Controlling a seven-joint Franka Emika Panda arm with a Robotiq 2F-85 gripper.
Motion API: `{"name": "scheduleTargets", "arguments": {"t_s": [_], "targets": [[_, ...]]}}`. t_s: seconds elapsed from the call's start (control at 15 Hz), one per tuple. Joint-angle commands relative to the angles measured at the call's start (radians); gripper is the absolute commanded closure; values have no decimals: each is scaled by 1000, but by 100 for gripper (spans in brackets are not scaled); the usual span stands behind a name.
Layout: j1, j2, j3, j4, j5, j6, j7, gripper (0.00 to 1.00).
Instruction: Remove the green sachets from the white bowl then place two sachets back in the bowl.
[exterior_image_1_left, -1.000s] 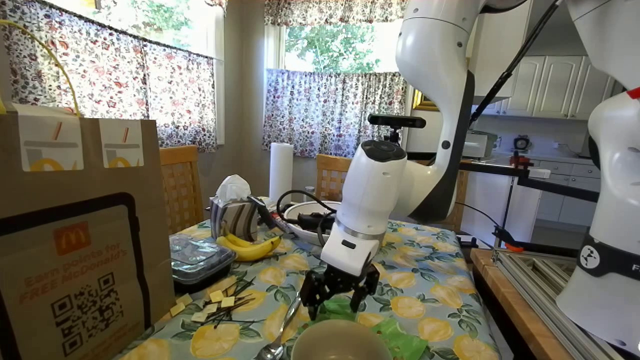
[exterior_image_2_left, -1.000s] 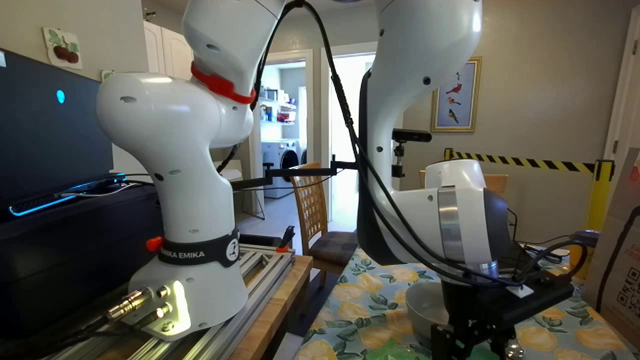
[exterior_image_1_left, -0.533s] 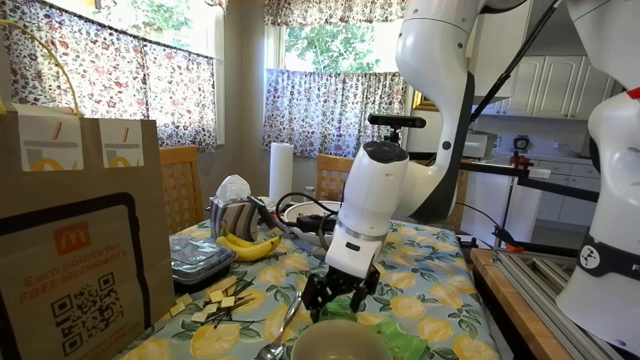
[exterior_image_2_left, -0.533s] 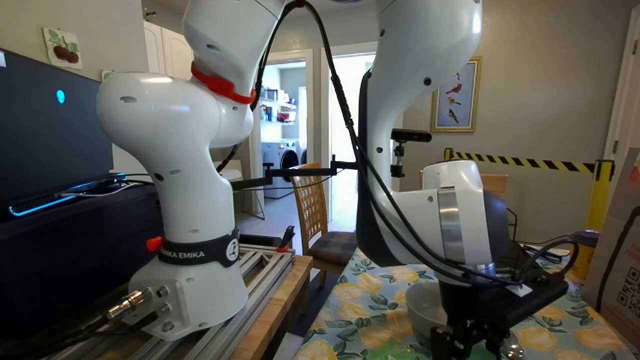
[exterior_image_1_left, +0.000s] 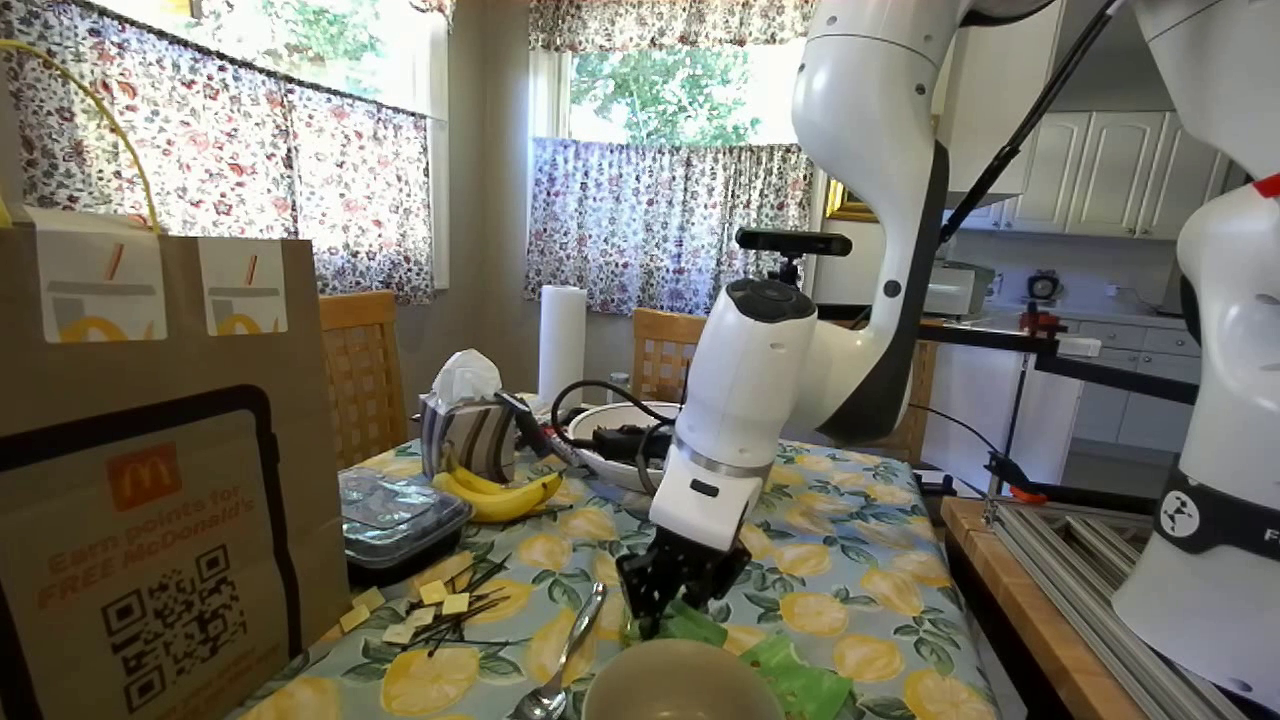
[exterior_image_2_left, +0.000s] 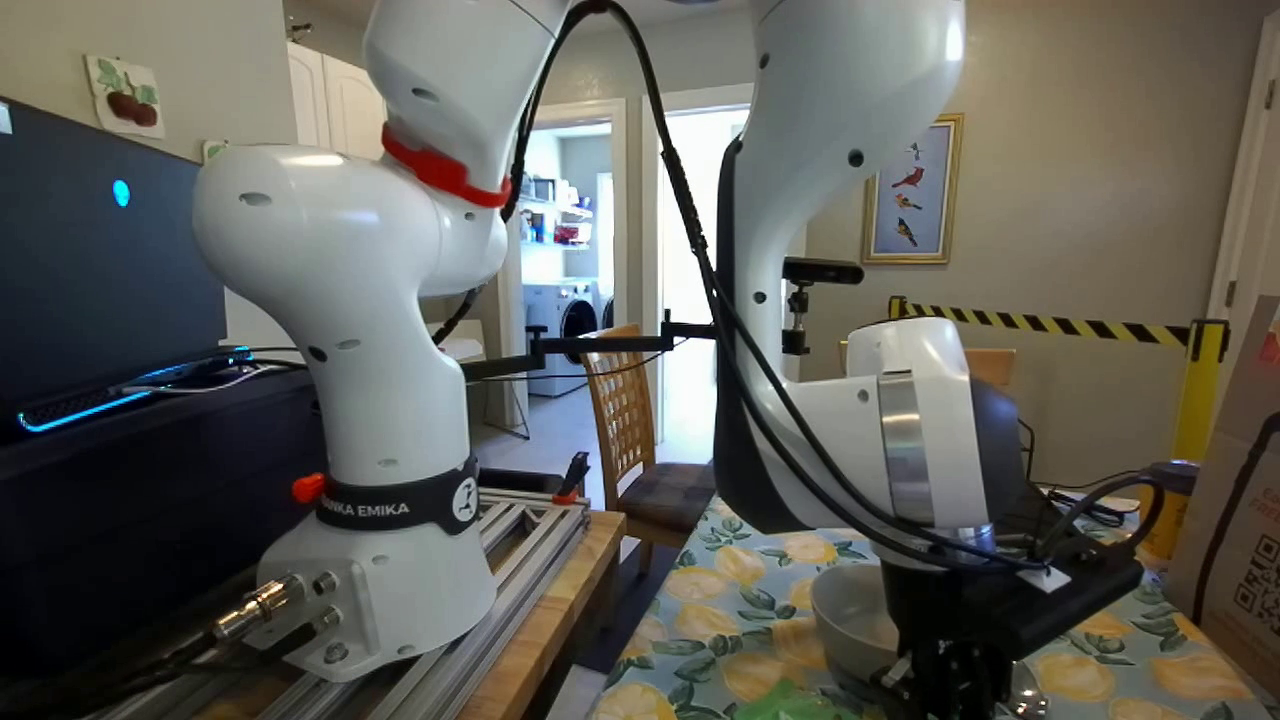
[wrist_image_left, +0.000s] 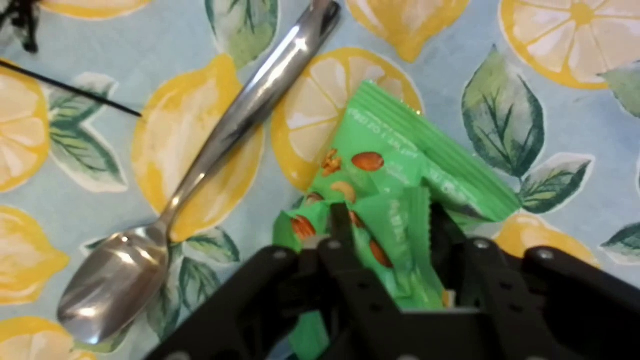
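In the wrist view my gripper (wrist_image_left: 390, 215) has its fingers drawn in on both sides of a green sachet (wrist_image_left: 395, 240), which is creased and bunched up between them. Under or against it lies another green sachet (wrist_image_left: 385, 145) with nuts printed on it. A green corner (wrist_image_left: 310, 335) also shows below the left finger; which sachet it belongs to I cannot tell. The white bowl (exterior_image_1_left: 683, 690) stands close to the gripper in both exterior views; most of its inside is hidden. Beside it, more green packaging (exterior_image_1_left: 800, 680) lies on the table.
A metal spoon (wrist_image_left: 210, 160) lies left of the sachets. Thin dark sticks with pale yellow squares (exterior_image_1_left: 440, 610), a lidded black container (exterior_image_1_left: 400, 520), bananas (exterior_image_1_left: 500, 497) and a large paper bag (exterior_image_1_left: 170, 480) stand or lie farther left. A patterned bowl (exterior_image_1_left: 590, 455) stands behind my wrist camera and its cable.
My gripper shifted slightly, then its fingers came together around the green sachet. The sachet under the gripper has bunched up. The bowl has stayed in place.
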Motion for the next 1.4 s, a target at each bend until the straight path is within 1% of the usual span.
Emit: {"name": "scheduleTargets", "arguments": {"t_s": [0.0,0.07,0.13,0.2,0.27,0.33,0.4,0.47,0.73,0.8,0.93,1.13,1.33], "targets": [[-21,34,1,16,20,18,-44,90],[-23,20,-1,7,20,19,-34,97],[-32,-2,4,-6,3,20,-9,98],[-34,-20,1,-16,3,21,0,99],[-37,-41,-2,-28,-1,24,12,96],[-26,-67,-17,-42,-17,34,45,99],[-26,-89,-21,-56,-22,32,66,97],[-23,-116,-27,-73,-23,25,91,98],[-3,-225,-28,-145,4,-22,201,97],[-10,-248,-11,-160,16,-38,202,97],[2,-295,2,-187,26,-67,233,97],[33,-374,29,-229,44,-133,281,97],[57,-398,70,-235,112,-151,270,97]]}}
